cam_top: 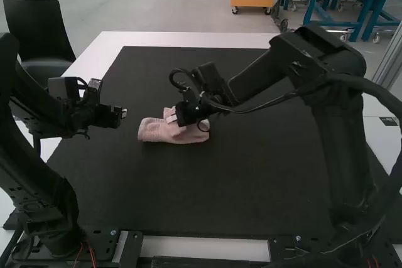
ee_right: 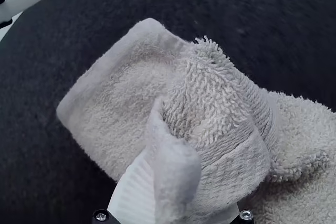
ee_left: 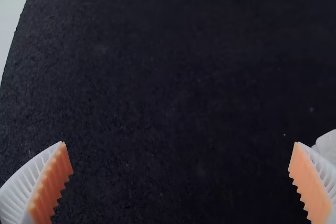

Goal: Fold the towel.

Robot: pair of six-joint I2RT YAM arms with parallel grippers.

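Observation:
The pink towel (cam_top: 162, 132) lies bunched near the middle of the dark mat. My right gripper (cam_top: 174, 117) is at the towel's upper part. In the right wrist view my right gripper (ee_right: 173, 203) is shut on a raised fold of the towel (ee_right: 110, 103), which covers much of the fingers; a flatter corner spreads beside it. My left gripper (cam_top: 124, 113) is just to the left of the towel, apart from it. In the left wrist view my left gripper (ee_left: 181, 158) stands open over bare mat, with a pale bit of towel (ee_left: 328, 145) just beyond one finger.
The dark mat (cam_top: 251, 186) covers most of the white table (cam_top: 188, 39). The right arm reaches across the mat's right half. In the right wrist view, part of the left arm's gripper shows at a distance.

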